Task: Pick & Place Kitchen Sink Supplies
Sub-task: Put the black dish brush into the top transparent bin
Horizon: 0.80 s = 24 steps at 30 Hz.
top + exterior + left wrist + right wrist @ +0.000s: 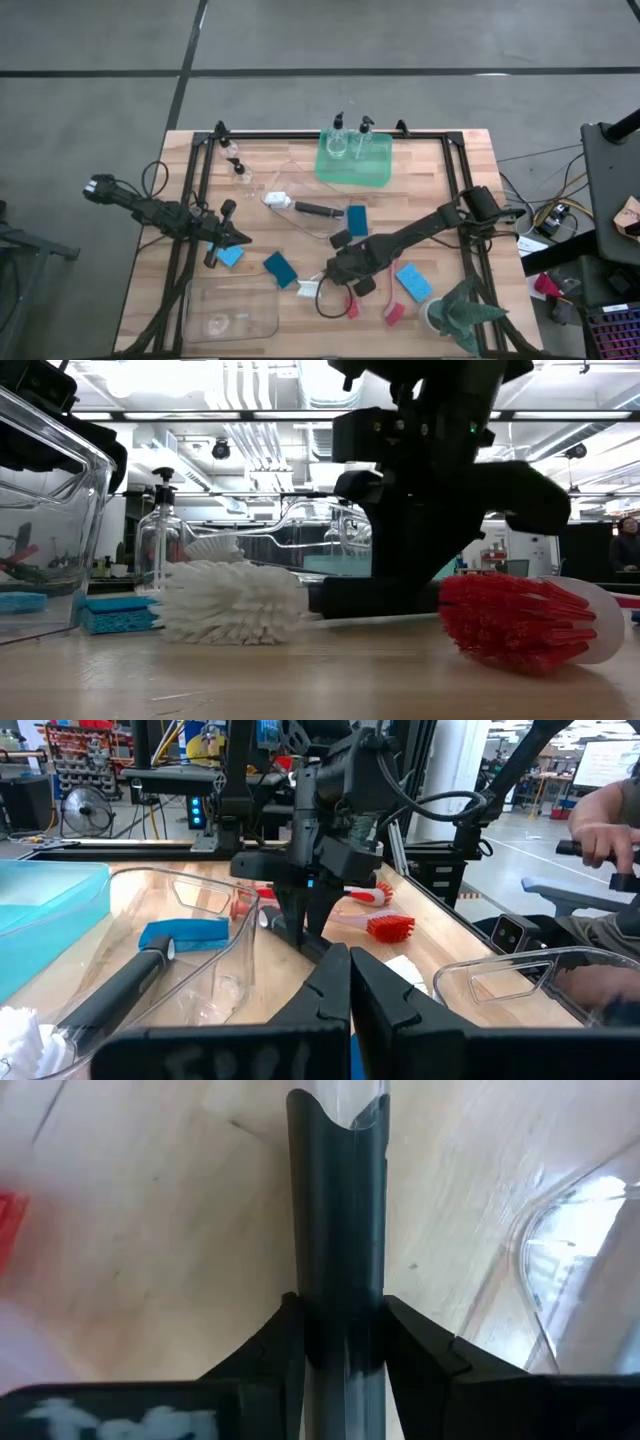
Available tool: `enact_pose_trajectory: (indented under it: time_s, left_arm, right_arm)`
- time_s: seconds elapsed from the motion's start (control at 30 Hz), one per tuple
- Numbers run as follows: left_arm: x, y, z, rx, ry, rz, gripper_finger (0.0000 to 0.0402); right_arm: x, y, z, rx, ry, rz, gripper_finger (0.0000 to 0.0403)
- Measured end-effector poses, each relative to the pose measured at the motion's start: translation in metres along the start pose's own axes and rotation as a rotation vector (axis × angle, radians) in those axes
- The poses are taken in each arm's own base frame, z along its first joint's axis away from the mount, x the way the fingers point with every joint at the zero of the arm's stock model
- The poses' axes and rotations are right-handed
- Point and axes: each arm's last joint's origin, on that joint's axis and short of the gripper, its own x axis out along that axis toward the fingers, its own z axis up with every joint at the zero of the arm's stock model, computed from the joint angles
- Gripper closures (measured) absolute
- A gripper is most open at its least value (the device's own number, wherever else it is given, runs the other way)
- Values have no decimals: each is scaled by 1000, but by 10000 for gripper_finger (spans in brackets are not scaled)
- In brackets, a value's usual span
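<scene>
The sponges [412,282] are blue and the tray [354,166] is green. Two brushes have red bristles, the other brushes [232,602] white ones.

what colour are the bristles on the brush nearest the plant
Red bristles, clearest in the low view.

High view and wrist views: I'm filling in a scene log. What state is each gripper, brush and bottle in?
Right gripper: closed on a black brush's handle.
One black brush: lying on the table, handle gripped.
Red brushes: lying on the table, free.
Left gripper: shut, empty.
Two bottles: upright in the green tray.
</scene>
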Motion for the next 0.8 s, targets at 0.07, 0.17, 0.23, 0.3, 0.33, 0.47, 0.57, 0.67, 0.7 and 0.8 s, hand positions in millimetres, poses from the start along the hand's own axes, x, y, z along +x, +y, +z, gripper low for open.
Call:
enact_pose_trajectory:
  time_s: [0.07,0.17,0.23,0.3,0.33,0.47,0.57,0.67,0.7,0.8]
  left_arm:
    - [0,0,0,0,0,0,399]
    - [0,0,0,0,0,0,399]
    - [0,0,0,0,1,0,399]
    - [0,0,0,0,1,0,399]
    - [0,0,0,0,2,0,399]
    - [0,0,0,0,3,1,399]
    - [0,0,0,0,4,1,399]
    - [0,0,0,1,4,1,399]
    - [0,0,0,0,4,1,399]
    - [0,0,-1,1,6,1,399]
  right_arm:
    - [-5,-2,1,4,4,-1,304]
    - [-18,-6,6,12,-28,-14,304]
    - [-28,-8,9,16,-54,-22,302]
    - [-39,-11,10,18,-76,-29,299]
    - [-45,-13,10,23,-92,-31,299]
    - [-68,-22,10,58,-153,-82,297]
    - [-86,-35,12,130,-224,-160,296]
    - [-103,-56,15,250,-319,-194,296]
    - [-108,-65,16,298,-350,-203,296]
    - [-115,-94,13,441,-409,-239,295]
